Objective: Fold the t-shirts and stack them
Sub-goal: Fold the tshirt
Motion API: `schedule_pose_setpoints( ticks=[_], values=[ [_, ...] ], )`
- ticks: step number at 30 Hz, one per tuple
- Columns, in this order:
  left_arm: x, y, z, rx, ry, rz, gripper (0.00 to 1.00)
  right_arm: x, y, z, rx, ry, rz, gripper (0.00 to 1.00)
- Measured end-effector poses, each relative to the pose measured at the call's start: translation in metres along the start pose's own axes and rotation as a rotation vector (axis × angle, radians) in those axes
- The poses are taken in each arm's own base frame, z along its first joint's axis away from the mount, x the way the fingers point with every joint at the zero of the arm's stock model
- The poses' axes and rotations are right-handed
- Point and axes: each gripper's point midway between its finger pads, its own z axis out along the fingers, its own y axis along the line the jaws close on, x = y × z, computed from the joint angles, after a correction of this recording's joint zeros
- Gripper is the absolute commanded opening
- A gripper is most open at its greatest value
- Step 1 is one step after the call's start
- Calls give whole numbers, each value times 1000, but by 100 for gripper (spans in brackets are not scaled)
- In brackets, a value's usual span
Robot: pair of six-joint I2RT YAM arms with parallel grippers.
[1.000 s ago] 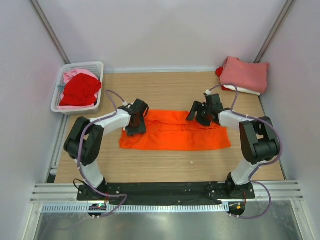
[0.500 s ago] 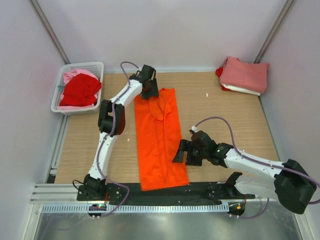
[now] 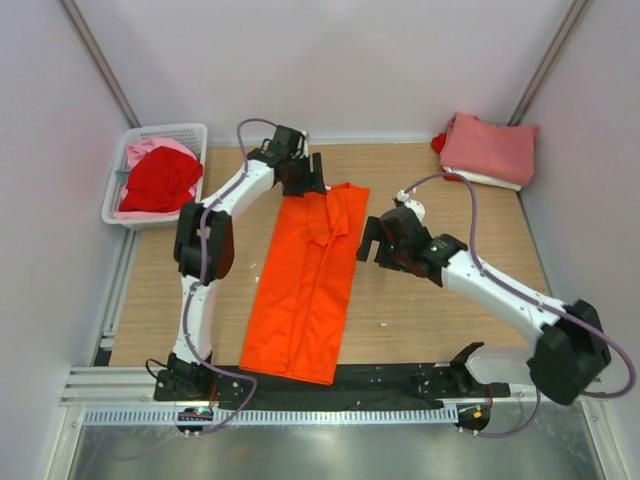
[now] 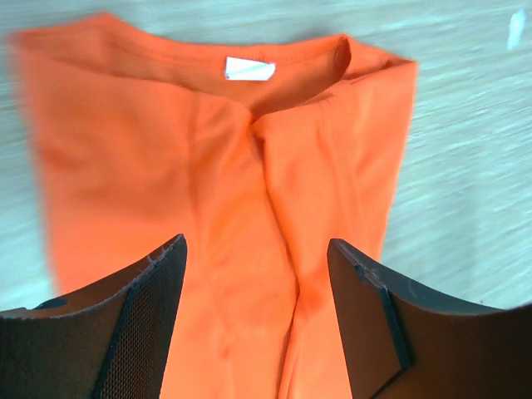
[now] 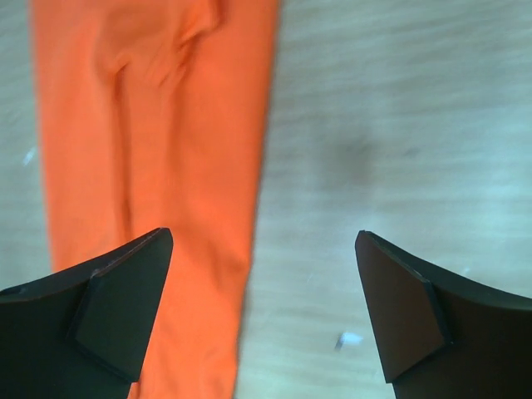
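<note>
Your left hand (image 4: 255,249) is spread wide and holds nothing. It hangs over the collar end of the orange shirt (image 3: 305,290), with the white neck label (image 4: 249,69) just beyond the fingers. Your right hand (image 5: 263,237) is open wider and empty. It sits at the shirt's right edge, one finger over cloth and the other over bare table (image 3: 450,310).

That looks like the main risk. Close there and you may catch only the outer edge, or nothing. A one-layer pinch would probably drag the folded-in side open again. The cloth below the collar is rumpled and doubled, so a grab by the left hand could take an uneven number of layers and skew the next fold.

In the top view the shirt runs as a long, narrow, slanted strip from upper centre to lower centre. Its bottom end lies over the dark base strip (image 3: 390,378) at the lower edge of the table. Lifting the collar end could let that end slide off or snag near the arm mounts.

The table is pale wood and looks smooth, so cloth will likely slip rather than hold its place. At upper left is a white basket (image 3: 165,132) holding a red shirt (image 3: 160,180) over a pink shirt (image 3: 150,150). At upper right lies a folded pile (image 3: 490,148) topped in salmon-pink. Plain pale walls (image 3: 320,60) close in three sides.
</note>
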Motion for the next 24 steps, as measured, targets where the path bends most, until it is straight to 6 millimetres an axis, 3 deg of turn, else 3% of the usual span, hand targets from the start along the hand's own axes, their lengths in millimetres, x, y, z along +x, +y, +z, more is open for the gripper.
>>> schedule_pose_setpoints(
  ticks=[5, 8, 12, 16, 19, 24],
  values=[
    [-32, 20, -74, 8, -181, -34, 70, -28, -40, 80, 136, 58, 53, 82],
    [-50, 43, -97, 24, -290, -75, 70, -43, -38, 120, 139, 82, 45, 76],
    [-44, 71, -86, 19, -325, -112, 68, -69, -22, 157, 101, 67, 36, 69],
    [-25, 71, -59, 46, -271, -129, 67, -90, -9, 178, 69, 48, 28, 56],
    [-19, 70, -50, 67, -255, -132, 67, -93, -5, 181, 48, 46, 30, 56],
    [-30, 71, -53, 97, -291, -149, 66, -94, -1, 181, 27, 49, 34, 55]
  ],
)
